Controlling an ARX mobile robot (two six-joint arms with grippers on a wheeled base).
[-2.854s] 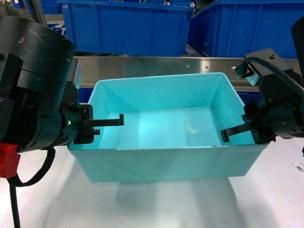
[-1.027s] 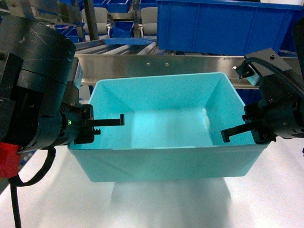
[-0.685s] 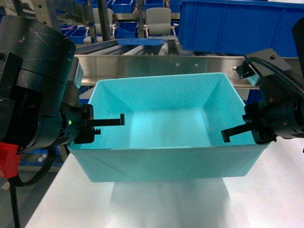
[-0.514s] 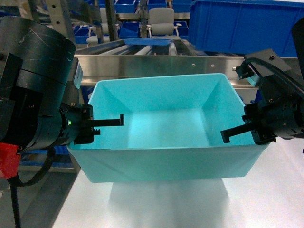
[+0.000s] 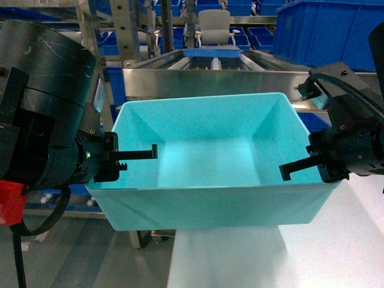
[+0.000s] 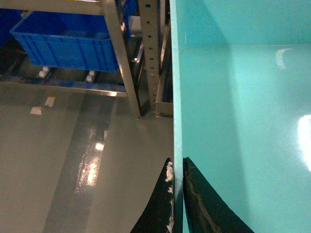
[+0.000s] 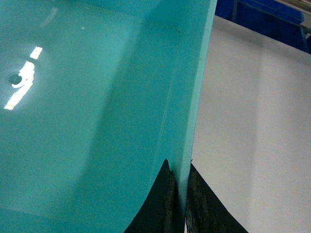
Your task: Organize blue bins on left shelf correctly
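Note:
A light turquoise blue bin point(image 5: 210, 162), empty, hangs between my two grippers in the middle of the head view. My left gripper point(image 5: 120, 157) is shut on the bin's left wall point(image 6: 176, 97), one finger inside and one outside point(image 6: 177, 162). On the opposite side, my right gripper point(image 5: 306, 163) pinches the right wall point(image 7: 194, 87) the same way point(image 7: 178, 164). Behind the bin stands the left shelf point(image 5: 210, 77), a shiny steel rack with sloped roller rails point(image 5: 207, 59). The bin's far rim is close to the rack's front beam.
A dark blue crate point(image 5: 327, 30) sits on the rack at the upper right. The white tabletop point(image 5: 336, 240) lies under the bin's right half, grey floor point(image 5: 66, 252) under its left. A steel upright point(image 6: 150, 53) and a low blue crate point(image 6: 68, 41) stand to the left.
The background has slid to the right: the dark blue crates behind the bin gave way to bare roller rails, and floor now shows at lower left. Both grippers hold the bin unchanged.

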